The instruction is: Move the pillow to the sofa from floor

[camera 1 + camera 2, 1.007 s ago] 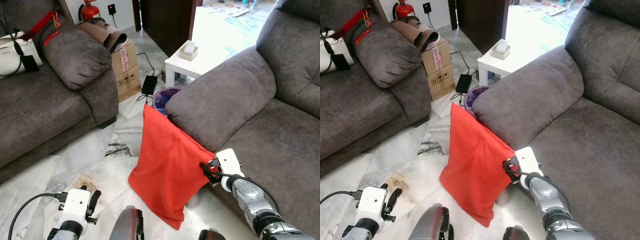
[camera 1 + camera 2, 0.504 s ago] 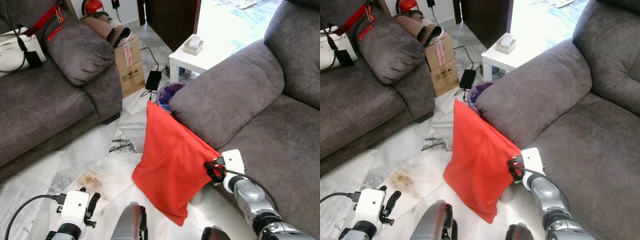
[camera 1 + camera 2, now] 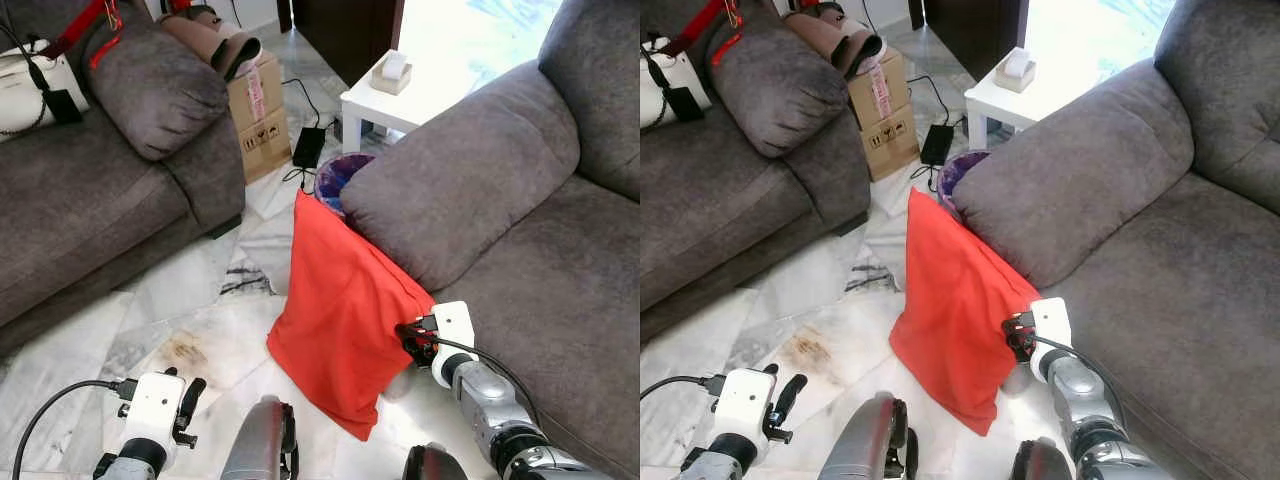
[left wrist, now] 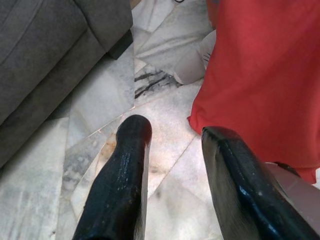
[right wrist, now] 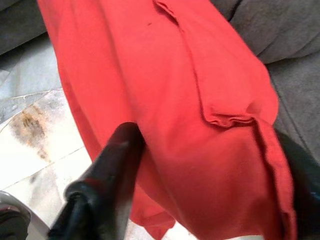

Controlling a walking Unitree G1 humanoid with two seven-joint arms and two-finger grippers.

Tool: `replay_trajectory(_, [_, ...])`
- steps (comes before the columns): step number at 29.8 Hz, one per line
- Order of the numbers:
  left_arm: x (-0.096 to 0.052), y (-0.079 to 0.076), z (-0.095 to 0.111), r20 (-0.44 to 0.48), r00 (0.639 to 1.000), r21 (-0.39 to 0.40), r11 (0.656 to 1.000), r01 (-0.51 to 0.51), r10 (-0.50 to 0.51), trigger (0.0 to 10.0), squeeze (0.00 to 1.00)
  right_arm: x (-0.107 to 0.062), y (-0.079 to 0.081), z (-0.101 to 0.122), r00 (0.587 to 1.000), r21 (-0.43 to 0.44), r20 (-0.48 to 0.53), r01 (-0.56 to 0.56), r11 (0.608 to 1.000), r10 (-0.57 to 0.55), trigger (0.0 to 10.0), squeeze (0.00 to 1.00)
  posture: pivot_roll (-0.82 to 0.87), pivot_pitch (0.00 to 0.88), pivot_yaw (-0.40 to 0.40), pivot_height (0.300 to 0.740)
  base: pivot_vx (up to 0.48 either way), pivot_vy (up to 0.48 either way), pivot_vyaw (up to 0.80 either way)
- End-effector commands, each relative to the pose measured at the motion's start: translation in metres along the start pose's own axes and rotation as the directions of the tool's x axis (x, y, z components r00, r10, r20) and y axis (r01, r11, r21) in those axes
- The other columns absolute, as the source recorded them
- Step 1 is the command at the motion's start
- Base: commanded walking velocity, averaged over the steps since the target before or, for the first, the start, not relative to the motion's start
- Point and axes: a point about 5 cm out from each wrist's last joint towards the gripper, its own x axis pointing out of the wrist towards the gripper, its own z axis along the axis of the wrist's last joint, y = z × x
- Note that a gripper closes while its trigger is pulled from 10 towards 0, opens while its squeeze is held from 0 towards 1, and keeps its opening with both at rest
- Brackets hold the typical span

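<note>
Soft, flat red fabric pillow (image 3: 340, 315) leaned on grey upholstered sofa (image 3: 470, 190), likely light and floppy. Right pincer (image 3: 408, 337) straddled its 3 o'clock edge, fingers spread; left pincer (image 4: 175, 170) idle, parted, empty.

The right gripper (image 3: 408, 338) reaches toward 11 o'clock from the right forearm, its black fingers (image 5: 107, 170) spread around red fabric. The left gripper (image 4: 175, 150) hangs low at 7 o'clock, its two fingers parted, pointing toward 1 o'clock.
</note>
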Motion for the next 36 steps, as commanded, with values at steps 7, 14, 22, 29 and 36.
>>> replay_trajectory(7, [0.000,0.000,-0.004,-0.016,1.000,-0.009,1.000,-0.019,0.019,10.0,0.00,-0.003,0.010,-0.017,1.000,0.009,-0.016,-0.005,1.000,0.005,0.0,0.00,0.34,0.308,0.077,0.627,0.000,0.000,0.00])
replay_trajectory(14, [0.002,0.002,-0.003,-0.013,0.999,-0.006,1.000,-0.031,0.030,10.0,0.00,-0.003,0.011,-0.017,1.000,0.019,-0.009,0.000,1.000,0.000,0.0,0.00,0.33,0.301,0.078,0.627,0.000,0.000,0.00])
replay_trajectory(22, [0.008,0.002,-0.002,-0.003,0.999,-0.008,0.999,-0.037,0.037,10.0,0.00,-0.002,0.010,-0.012,1.000,0.007,0.000,-0.002,1.000,0.002,0.0,0.00,0.33,0.281,0.067,0.627,0.000,0.000,0.00])
replay_trajectory(29, [0.017,-0.001,0.000,0.012,0.999,-0.005,0.999,-0.038,0.038,10.0,0.00,0.000,0.014,-0.008,1.000,-0.002,0.019,-0.022,1.000,0.022,0.0,0.00,0.31,0.256,0.054,0.627,0.000,0.000,0.00])
replay_trajectory(36, [0.029,-0.005,0.005,0.041,0.999,0.007,0.999,-0.032,0.032,10.0,0.00,0.000,0.023,-0.011,0.998,-0.021,0.024,-0.064,0.998,0.064,0.0,0.00,0.28,0.226,0.040,0.627,0.000,0.000,0.00])
